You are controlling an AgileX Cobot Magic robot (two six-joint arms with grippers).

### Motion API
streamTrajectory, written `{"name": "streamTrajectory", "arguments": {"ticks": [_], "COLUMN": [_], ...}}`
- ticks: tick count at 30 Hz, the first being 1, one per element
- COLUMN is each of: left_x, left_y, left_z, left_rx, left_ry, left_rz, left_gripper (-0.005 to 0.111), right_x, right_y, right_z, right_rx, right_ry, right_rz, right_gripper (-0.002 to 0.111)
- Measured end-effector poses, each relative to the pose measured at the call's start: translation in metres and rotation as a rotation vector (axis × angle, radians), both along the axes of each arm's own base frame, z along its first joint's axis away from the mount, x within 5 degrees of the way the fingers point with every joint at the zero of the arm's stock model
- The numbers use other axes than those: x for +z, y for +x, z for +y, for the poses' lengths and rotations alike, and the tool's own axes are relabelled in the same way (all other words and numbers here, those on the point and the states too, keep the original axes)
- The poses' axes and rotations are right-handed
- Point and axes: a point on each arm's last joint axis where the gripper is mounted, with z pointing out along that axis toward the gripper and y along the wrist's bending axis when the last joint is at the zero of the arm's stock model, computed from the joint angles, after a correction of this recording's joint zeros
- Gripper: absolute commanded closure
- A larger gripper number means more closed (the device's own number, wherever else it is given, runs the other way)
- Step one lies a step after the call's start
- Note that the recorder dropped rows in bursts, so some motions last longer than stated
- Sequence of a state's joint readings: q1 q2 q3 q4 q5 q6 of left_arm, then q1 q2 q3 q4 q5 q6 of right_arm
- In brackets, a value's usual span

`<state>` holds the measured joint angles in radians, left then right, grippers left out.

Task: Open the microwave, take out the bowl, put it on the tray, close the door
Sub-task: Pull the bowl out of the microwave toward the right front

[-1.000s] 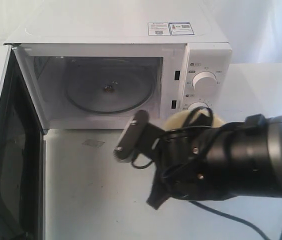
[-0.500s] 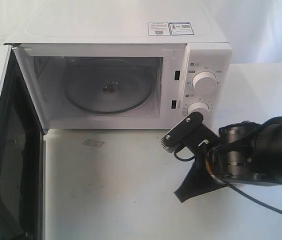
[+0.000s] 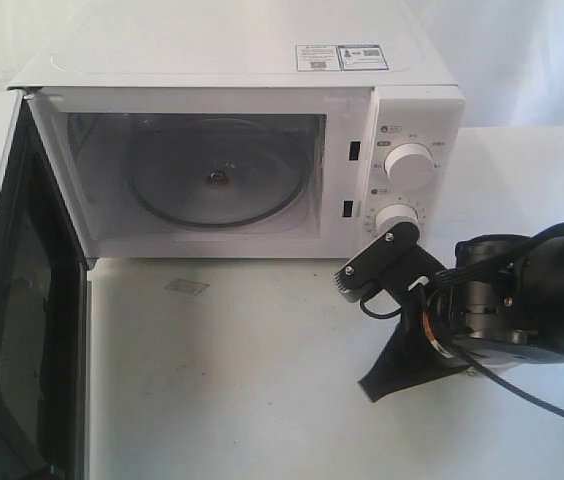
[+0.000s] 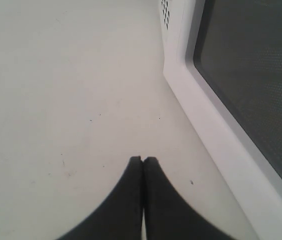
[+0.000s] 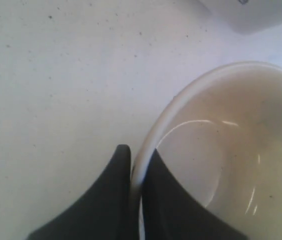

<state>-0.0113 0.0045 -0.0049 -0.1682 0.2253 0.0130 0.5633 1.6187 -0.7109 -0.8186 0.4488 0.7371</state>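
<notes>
Exterior camera: set high in front, facing down onto the microwave (image 3: 232,60) and table (image 3: 232,380). Left wrist camera: low and close, looking past my left gripper (image 4: 142,160) over the table beside the open door (image 4: 251,75). Right wrist camera: very close, facing down on table and bowl (image 5: 231,140) rim. Shared by all: table; exterior and left wrist: door.

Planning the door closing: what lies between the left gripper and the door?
Only bare table, seen in the left wrist view; the shut left gripper is apart from the door.
</notes>
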Motion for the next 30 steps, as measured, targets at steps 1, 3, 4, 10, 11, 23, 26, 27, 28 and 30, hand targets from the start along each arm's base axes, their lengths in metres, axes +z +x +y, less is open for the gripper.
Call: {"name": "streamTrajectory", "arguments": {"ticks": [1, 3, 4, 10, 11, 23, 26, 27, 28, 30], "left_x": [0.000, 0.000, 0.000, 0.000, 0.000, 0.000, 0.000, 0.000, 0.000, 0.000], "left_y": [0.000, 0.000, 0.000, 0.000, 0.000, 0.000, 0.000, 0.000, 0.000, 0.000], "left_z": [0.000, 0.000, 0.000, 0.000, 0.000, 0.000, 0.000, 0.000, 0.000, 0.000], "left_rx": [0.000, 0.000, 0.000, 0.000, 0.000, 0.000, 0.000, 0.000, 0.000, 0.000], "left_ry": [0.000, 0.000, 0.000, 0.000, 0.000, 0.000, 0.000, 0.000, 0.000, 0.000], "left_rz": [0.000, 0.000, 0.000, 0.000, 0.000, 0.000, 0.000, 0.000, 0.000, 0.000], "left_gripper": [0.107, 0.107, 0.107, 0.107, 0.107, 0.107, 0.107, 0.107, 0.107, 0.107], "right_x": [0.000, 0.000, 0.000, 0.000, 0.000, 0.000, 0.006, 0.010, 0.015, 0.030], "right_y": [0.000, -0.001, -0.001, 0.000, 0.000, 0.000, -0.002, -0.004, -0.005, -0.008], "right_z": [-0.001, -0.002, -0.002, 0.002, 0.002, 0.001, -0.002, -0.003, -0.004, -0.005], "right_rx": [-0.005, -0.013, -0.011, 0.009, 0.009, 0.000, -0.030, -0.043, -0.052, -0.064], "right_ry": [-0.013, -0.023, -0.022, 0.024, 0.025, 0.010, 0.015, 0.023, 0.034, 0.074], "right_rz": [0.004, 0.009, 0.009, -0.003, -0.004, 0.002, -0.001, -0.008, -0.017, -0.060], "right_gripper": [0.108, 0.108, 0.108, 0.099, 0.094, 0.077, 0.077, 0.077, 0.077, 0.077]}}
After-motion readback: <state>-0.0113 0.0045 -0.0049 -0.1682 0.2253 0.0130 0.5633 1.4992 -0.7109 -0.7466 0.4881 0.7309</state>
